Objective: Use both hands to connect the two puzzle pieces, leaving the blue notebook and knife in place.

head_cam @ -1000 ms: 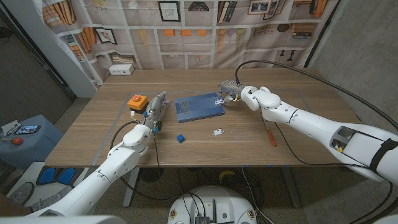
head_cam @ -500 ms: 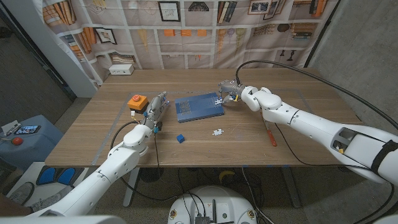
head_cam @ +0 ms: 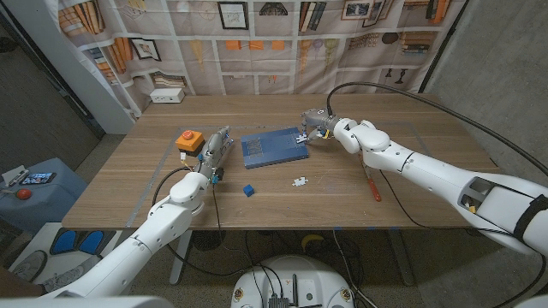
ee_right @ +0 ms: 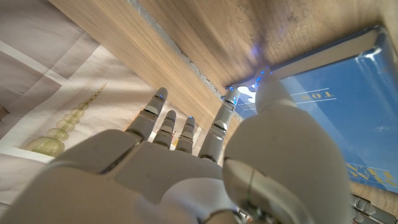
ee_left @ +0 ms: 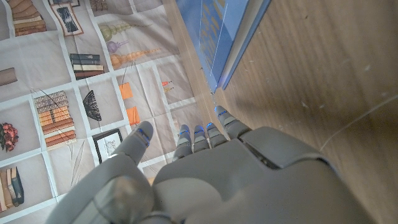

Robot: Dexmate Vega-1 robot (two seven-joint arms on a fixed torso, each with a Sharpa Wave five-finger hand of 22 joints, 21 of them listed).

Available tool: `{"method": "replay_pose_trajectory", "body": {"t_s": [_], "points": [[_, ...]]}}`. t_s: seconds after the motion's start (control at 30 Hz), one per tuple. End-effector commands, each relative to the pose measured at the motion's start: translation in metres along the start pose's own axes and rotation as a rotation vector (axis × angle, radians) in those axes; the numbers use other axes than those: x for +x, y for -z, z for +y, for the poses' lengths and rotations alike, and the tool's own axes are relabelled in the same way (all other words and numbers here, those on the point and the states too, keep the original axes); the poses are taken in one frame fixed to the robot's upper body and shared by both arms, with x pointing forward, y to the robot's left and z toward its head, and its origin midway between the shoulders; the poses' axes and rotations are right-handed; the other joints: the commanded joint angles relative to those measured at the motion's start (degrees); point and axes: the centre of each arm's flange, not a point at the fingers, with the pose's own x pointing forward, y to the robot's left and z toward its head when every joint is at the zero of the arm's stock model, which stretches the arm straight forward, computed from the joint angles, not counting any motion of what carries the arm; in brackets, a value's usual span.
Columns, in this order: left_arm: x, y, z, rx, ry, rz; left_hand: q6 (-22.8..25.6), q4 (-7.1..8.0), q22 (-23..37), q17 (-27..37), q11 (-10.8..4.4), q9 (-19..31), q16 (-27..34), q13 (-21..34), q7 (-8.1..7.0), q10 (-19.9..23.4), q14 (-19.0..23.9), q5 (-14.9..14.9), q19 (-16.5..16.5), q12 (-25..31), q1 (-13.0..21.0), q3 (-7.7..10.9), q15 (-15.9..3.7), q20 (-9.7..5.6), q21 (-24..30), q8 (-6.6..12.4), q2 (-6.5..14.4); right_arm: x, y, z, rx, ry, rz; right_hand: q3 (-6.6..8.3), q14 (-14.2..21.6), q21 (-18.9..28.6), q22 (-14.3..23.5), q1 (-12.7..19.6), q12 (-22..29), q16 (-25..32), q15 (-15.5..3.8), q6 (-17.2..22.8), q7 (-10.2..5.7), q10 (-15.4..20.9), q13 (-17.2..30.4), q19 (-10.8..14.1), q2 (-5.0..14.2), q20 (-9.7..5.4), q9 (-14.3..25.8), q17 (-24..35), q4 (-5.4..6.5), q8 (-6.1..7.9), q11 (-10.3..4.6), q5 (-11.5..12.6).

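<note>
While at notebook (head_cam: pixel 274 147), right hand (head_cam: pixel 315 122).

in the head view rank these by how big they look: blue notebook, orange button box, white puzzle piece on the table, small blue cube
1. blue notebook
2. orange button box
3. white puzzle piece and small blue cube: both tiny and look much alike, so I won't rank them.

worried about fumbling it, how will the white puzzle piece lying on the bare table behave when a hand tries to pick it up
The white puzzle piece looks thin and lies flat on the table, so fingers will probably struggle to get under an edge. It seems light, so a nudge would likely slide it across the wood. Being flat, it should not roll.
</note>
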Motion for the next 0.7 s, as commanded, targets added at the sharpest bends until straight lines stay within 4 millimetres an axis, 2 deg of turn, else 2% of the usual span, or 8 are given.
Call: {"method": "replay_pose_trajectory", "body": {"t_s": [0.03,0.7], "points": [[-0.004,-0.004,-0.001,0.011,0.005,-0.003,0.56,-0.05,0.20,0.30,-0.06,0.12,0.35,0.18,0.05,0.47,0.13,0.04,0.13,0.02,-0.41,0.59,0.20,0.22,0.24,0.08,3.60,-0.007,0.004,-0.002,0.008,0.016,0.006,0.16,0.52,0.26,0.21,0.86,0.01,0.30,0.12,0.53,-0.15,0.60,0.16,0.63,-0.23,-0.02,0.25,0.11,0.02,0.34,-0.03,0.09],[-0.018,-0.021,-0.003,0.057,0.026,-0.026,0.61,-0.20,0.19,0.27,-0.18,0.13,0.32,0.18,0.10,0.49,0.10,0.03,0.15,0.01,-0.32,0.63,0.18,0.24,0.25,0.09,3.54,-0.021,0.013,-0.017,0.053,0.005,0.015,0.04,0.68,0.13,0.21,1.17,-0.23,0.32,0.14,0.93,-0.16,0.90,0.17,0.88,-0.26,0.08,0.27,0.18,0.11,0.44,0.01,-0.06]]}}
